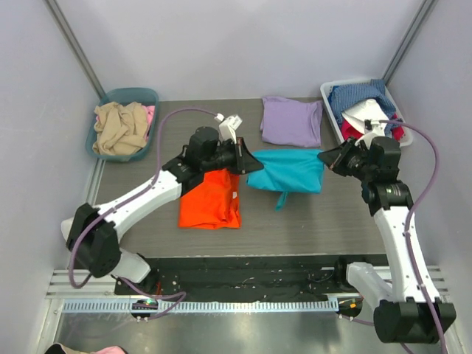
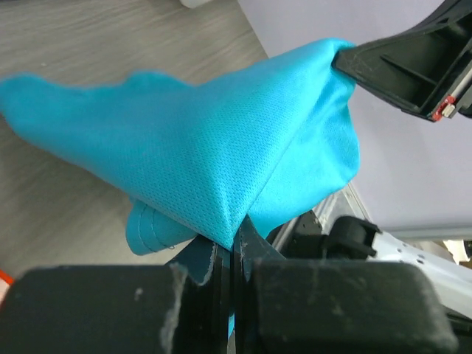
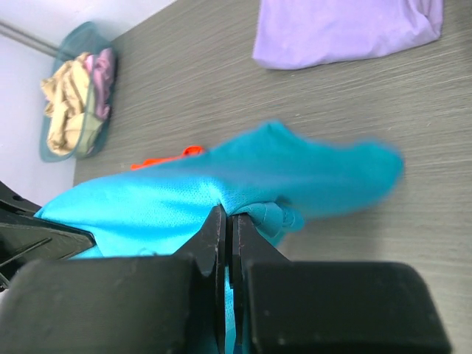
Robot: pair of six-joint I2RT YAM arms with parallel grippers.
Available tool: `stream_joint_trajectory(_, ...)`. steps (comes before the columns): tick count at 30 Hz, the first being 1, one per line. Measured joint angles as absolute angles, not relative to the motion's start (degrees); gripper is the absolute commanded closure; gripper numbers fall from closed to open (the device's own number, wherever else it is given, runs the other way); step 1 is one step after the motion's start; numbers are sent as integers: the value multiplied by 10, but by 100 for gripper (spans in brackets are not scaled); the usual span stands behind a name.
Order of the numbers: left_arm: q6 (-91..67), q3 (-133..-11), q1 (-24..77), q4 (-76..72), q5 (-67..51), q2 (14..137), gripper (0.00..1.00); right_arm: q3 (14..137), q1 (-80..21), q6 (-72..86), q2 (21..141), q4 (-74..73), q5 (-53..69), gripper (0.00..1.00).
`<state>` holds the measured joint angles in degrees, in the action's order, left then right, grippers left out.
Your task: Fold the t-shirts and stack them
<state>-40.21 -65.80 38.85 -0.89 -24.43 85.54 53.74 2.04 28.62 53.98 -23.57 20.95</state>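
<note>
Orange tee [image 1: 210,203], teal tee [image 1: 295,169], lav. tee [image 1: 291,122] = 3; L bin [image 1: 133,93], R bin [image 1: 329,94] = 2

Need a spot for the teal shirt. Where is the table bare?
Bare: the table strip between the orange t-shirt, the teal t-shirt and the near edge. Crowded: the middle and back, around the lavender t-shirt.

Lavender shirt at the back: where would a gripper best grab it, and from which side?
Probably its left edge, coming in low from the left. The lavender shirt lies folded flat, so only a thin edge can be pinched. Bare table lies on its left, while the white bin crowds its right and the teal shirt sits close in front.
</note>
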Motion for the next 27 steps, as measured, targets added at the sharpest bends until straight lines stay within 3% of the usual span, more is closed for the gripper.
stream_joint_trajectory(16,-433,-563,598,115,-67,594,100,569,5,293,323,-453,264,99)
stream_joint_trajectory(23,-467,-556,729,147,34,587,100,580,5,317,274,-515,266,99)
stream_joint_trajectory(27,-464,-572,742,160,82,615,100,570,5,332,270,-503,257,99)
